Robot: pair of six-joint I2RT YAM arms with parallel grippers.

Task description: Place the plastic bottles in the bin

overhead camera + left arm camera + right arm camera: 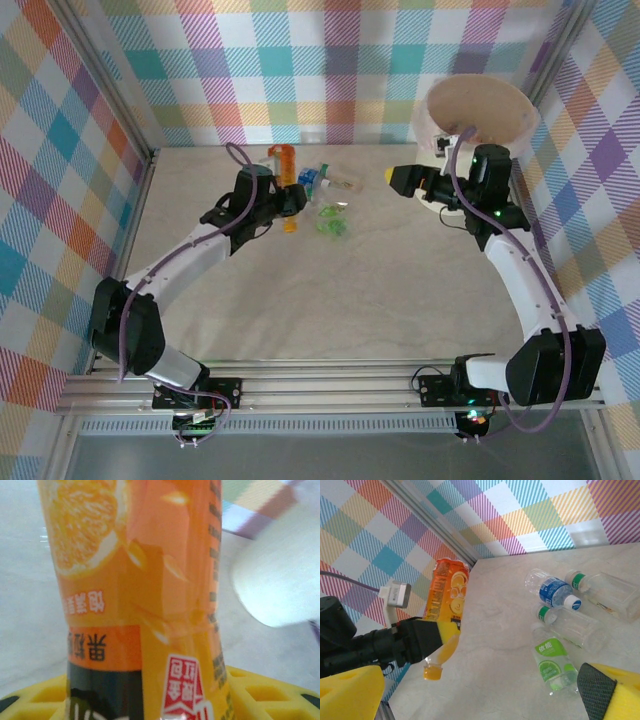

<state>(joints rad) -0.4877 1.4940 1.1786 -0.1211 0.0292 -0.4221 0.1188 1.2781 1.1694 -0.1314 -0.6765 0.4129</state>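
Closest to the lens, an orange juice bottle [140, 605] is sitting between the yellow pads [235, 690] of the left gripper [292, 200], which is clamping it on the part toward its cap. The right wrist view is showing this bottle held cap-down and slightly tilted; the cap is well clear of the table [380, 300]. Just right of it, four more plastic bottles are lying on their sides in a loose cluster near the middle of the table's far edge: a clear blue-label bottle [552, 589], a clear green-capped bottle [605, 592] beside it, a second green-capped bottle [570, 625] just in front of those two, and a lime-label bottle [551, 662] nearest the arms. Farther right, the right gripper [395, 178] is hovering with its jaws spread wide and nothing between them, pointing toward the cluster. At the far right, the bin [480, 110] is standing in the corner against the checked wall [590, 150], well apart from the bottles.
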